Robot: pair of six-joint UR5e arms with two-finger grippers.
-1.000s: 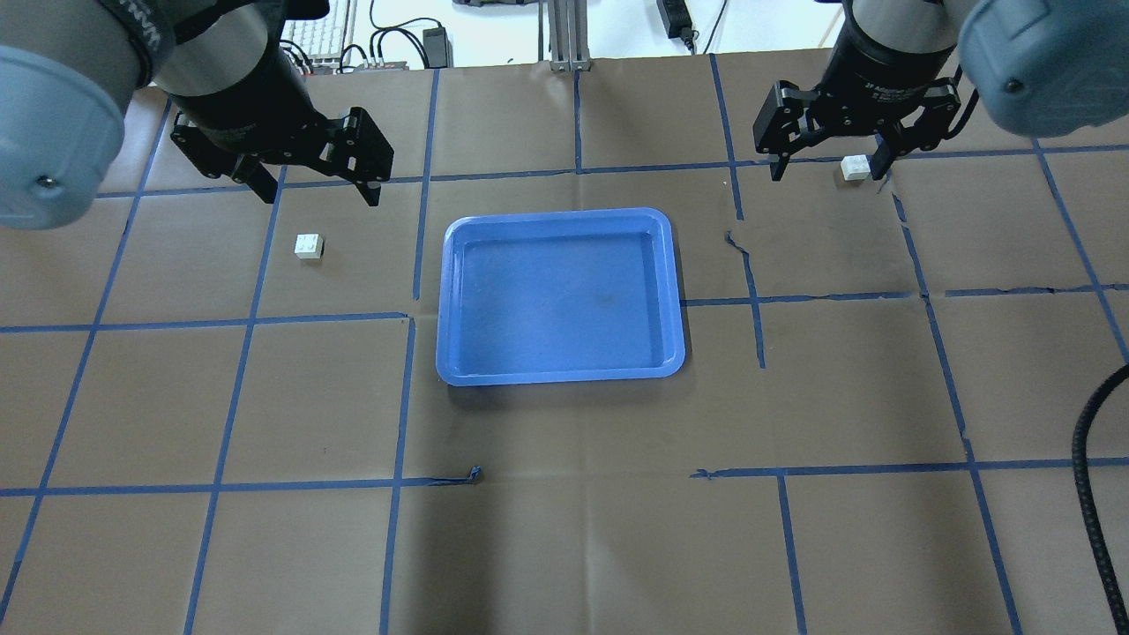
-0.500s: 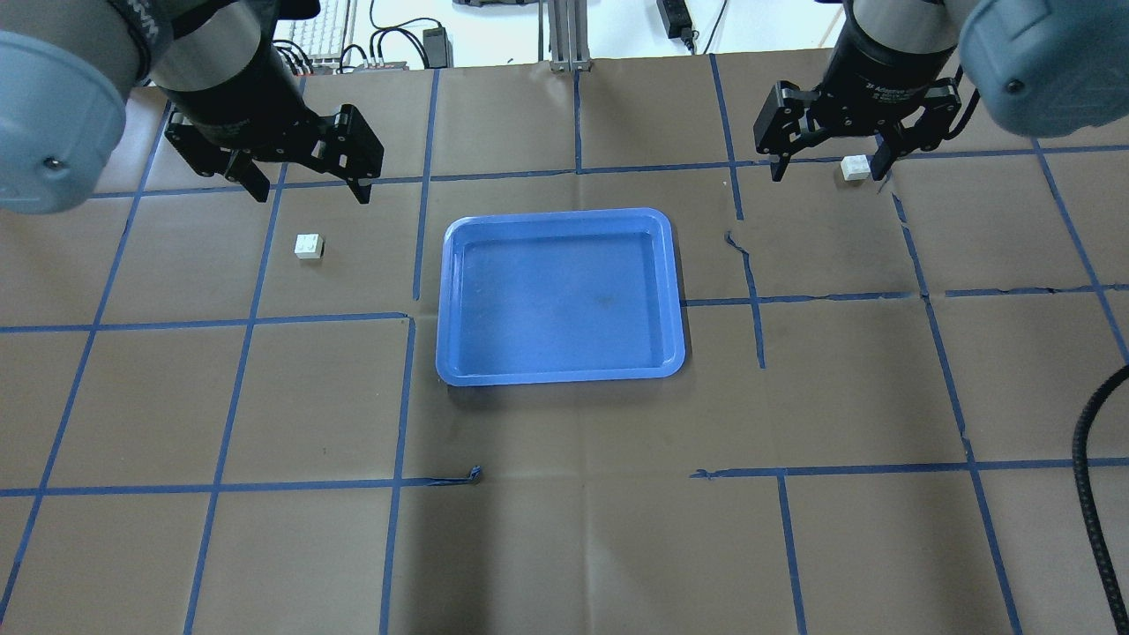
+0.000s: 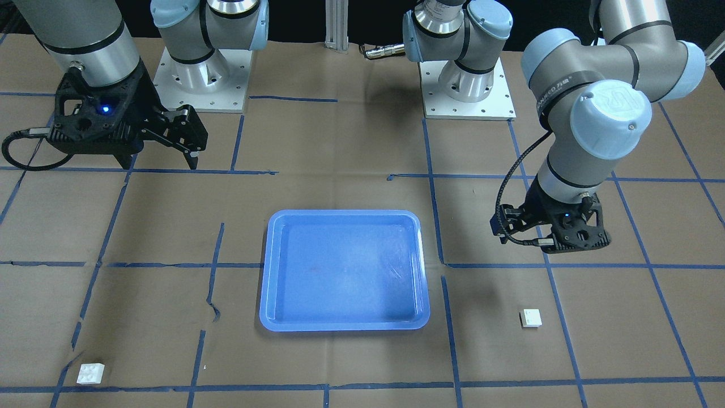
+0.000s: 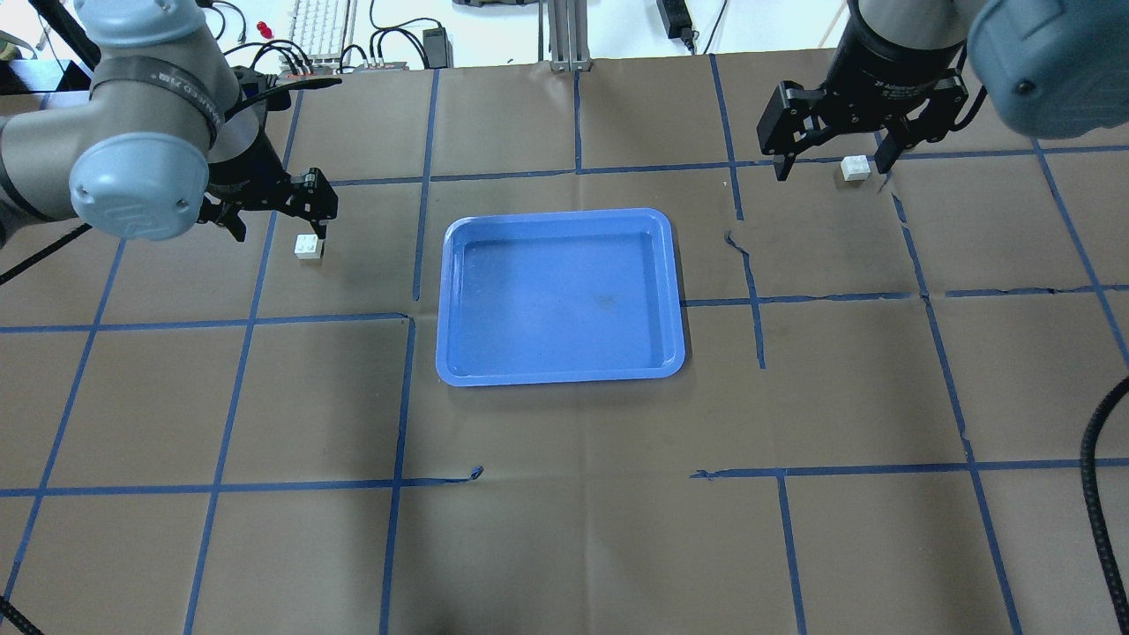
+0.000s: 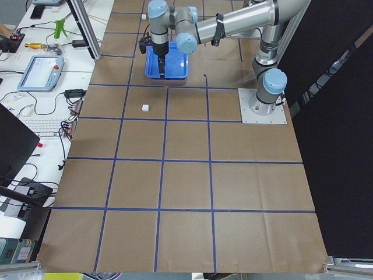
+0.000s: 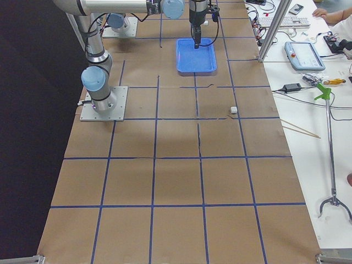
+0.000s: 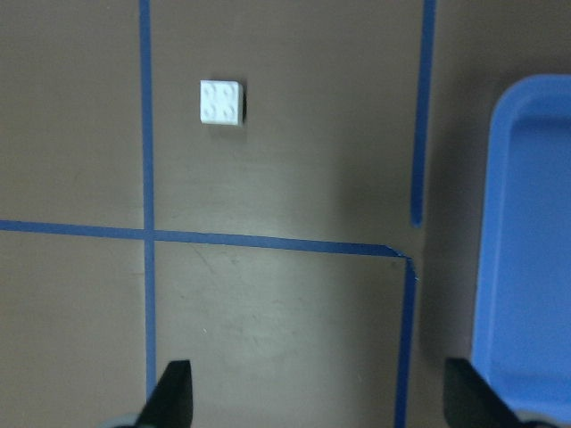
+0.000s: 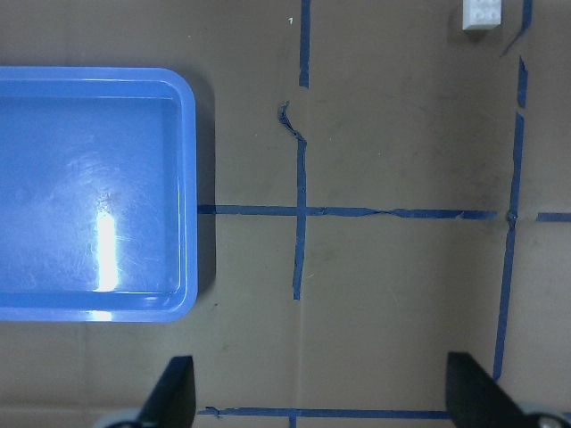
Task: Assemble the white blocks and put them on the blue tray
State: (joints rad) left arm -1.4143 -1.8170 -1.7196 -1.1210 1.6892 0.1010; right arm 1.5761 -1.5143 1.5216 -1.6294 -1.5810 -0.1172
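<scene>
One white block (image 4: 309, 246) lies on the table left of the blue tray (image 4: 670, 291). My left gripper (image 4: 280, 231) is open and empty, raised, a little short of this block on the robot's side. In the left wrist view the block (image 7: 221, 102) lies ahead and left of the open fingers (image 7: 174, 397). The second white block (image 4: 854, 168) lies at the far right. My right gripper (image 4: 831, 168) is open and empty, high above the table, with this block near its right finger in the overhead view. In the right wrist view it (image 8: 483, 13) sits at the top edge.
The tray holds nothing. Brown paper with a grid of blue tape covers the table. Both arm bases (image 3: 195, 79) stand behind the tray in the front view. A black cable (image 4: 1094, 494) hangs at the right edge. Desks with gear line the far table side.
My left arm has swung and its gripper has moved toward the left white block, staying open. The right gripper has barely shifted. Neither block has moved.
</scene>
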